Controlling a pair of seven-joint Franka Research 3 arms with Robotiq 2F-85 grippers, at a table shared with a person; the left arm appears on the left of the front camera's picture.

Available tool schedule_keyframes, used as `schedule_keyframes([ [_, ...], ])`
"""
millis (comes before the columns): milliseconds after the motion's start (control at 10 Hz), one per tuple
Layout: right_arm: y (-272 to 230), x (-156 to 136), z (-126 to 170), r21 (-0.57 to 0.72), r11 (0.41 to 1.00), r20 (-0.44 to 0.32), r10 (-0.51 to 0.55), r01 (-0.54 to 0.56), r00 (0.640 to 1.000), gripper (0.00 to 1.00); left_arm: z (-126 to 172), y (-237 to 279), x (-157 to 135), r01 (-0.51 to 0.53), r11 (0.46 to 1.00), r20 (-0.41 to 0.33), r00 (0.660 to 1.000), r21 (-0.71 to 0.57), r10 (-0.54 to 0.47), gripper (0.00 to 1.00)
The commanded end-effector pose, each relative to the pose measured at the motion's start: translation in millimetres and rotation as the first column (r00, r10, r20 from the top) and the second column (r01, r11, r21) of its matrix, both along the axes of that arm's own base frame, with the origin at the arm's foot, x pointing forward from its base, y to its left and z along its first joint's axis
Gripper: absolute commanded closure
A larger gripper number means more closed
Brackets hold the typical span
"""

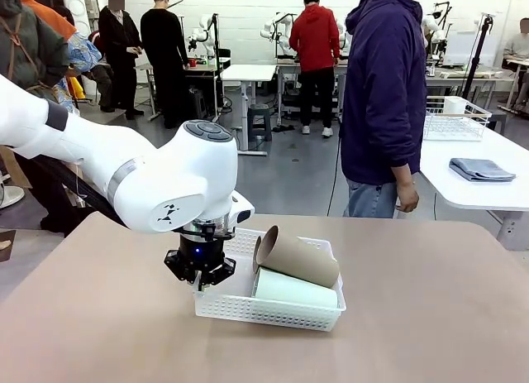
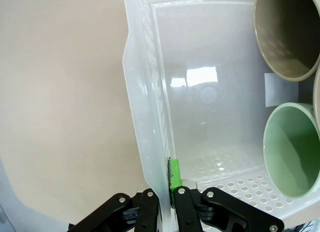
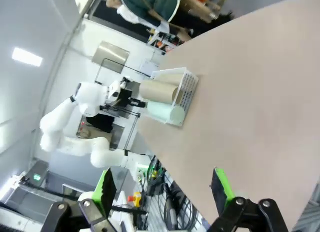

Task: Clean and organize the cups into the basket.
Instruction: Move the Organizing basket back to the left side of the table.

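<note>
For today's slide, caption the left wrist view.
Left gripper clamps the basket wall; tan cup and mint cup inside.

- I see a big tan table (image 1: 430, 317).
- A white basket (image 1: 264, 310) sits right on it, near my left side.
- The rest of the tabletop I can see is bare and smooth.

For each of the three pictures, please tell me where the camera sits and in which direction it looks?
Front: between the arms, facing the person; left arm over the basket.
Left wrist: looks down at the left gripper clamping the basket wall; cup mouths beside.
Right wrist: high, across the table; right gripper open.
All share basket, tan cup, green cup.
</note>
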State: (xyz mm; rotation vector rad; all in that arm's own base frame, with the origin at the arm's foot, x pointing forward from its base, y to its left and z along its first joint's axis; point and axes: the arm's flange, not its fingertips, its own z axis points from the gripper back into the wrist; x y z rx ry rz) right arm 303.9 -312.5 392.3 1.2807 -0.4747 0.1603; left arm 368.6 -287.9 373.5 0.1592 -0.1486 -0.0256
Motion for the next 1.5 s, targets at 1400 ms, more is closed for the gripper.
schedule_keyframes([
  [1400,-27.7,7.7,-35.3,0.113,0.984,-0.053,0.142,-0.136,0.988,0.00,-1.9,-1.5,-2.0,0.003,1.000,0.002,1.000,0.013,-0.003,1.00],
])
